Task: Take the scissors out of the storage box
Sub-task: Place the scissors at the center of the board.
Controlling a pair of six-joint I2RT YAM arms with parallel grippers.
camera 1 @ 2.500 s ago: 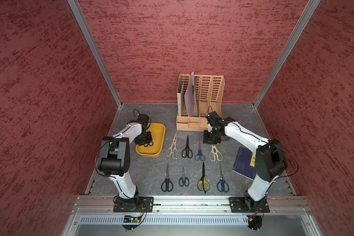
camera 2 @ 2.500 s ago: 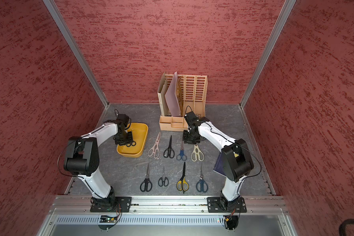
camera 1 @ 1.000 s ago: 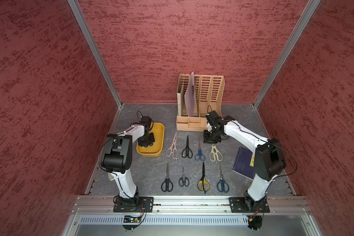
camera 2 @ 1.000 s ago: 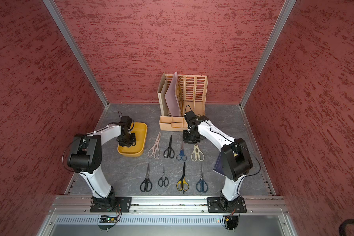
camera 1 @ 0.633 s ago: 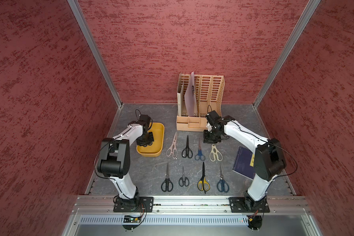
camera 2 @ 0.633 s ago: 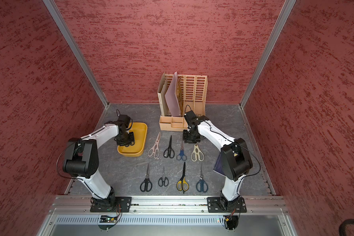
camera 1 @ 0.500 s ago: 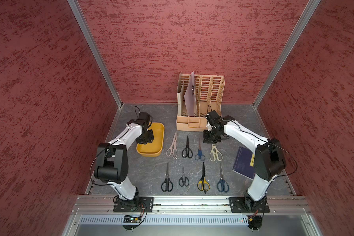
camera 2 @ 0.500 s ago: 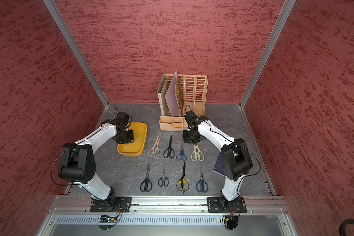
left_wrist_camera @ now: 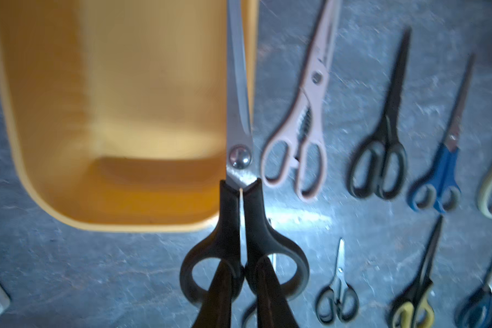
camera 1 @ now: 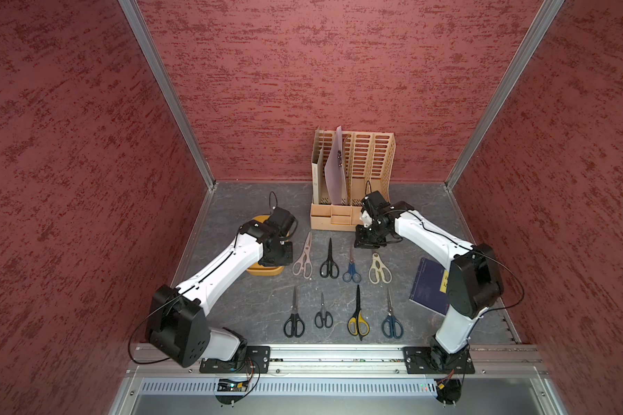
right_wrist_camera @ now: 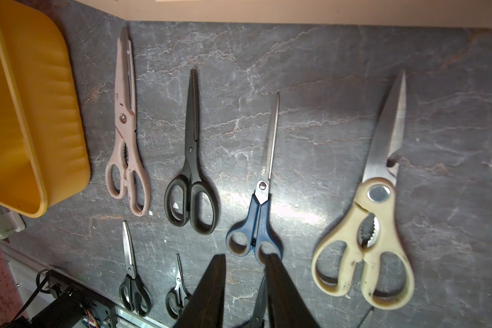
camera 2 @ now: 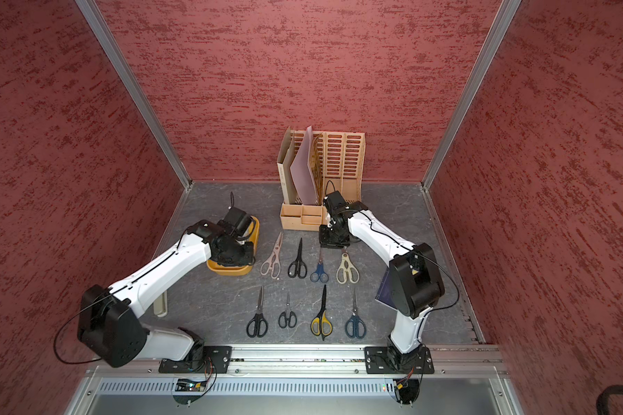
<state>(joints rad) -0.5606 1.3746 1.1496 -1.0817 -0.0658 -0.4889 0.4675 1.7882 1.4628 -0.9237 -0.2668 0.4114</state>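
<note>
Left end effector (left_wrist_camera: 243, 269) is clamped nearly shut on the handle web of black scissors (left_wrist_camera: 239, 159), raised over the box (left_wrist_camera: 111, 113) edge, blade along its wall. Right end effector (right_wrist_camera: 246, 255) hangs slightly open and empty above the bench (camera 1: 267, 305). Risk: that thin pinch could let the scissors swivel, or the tip could snag the rim and drag the box into the pink shears (left_wrist_camera: 310, 93). Box otherwise looks empty; 8 pairs (camera 1: 330, 258) lie outside.

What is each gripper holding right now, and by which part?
The left gripper holds black-handled scissors by the handles, pinching where the two loops meet. The right gripper holds nothing.
</note>
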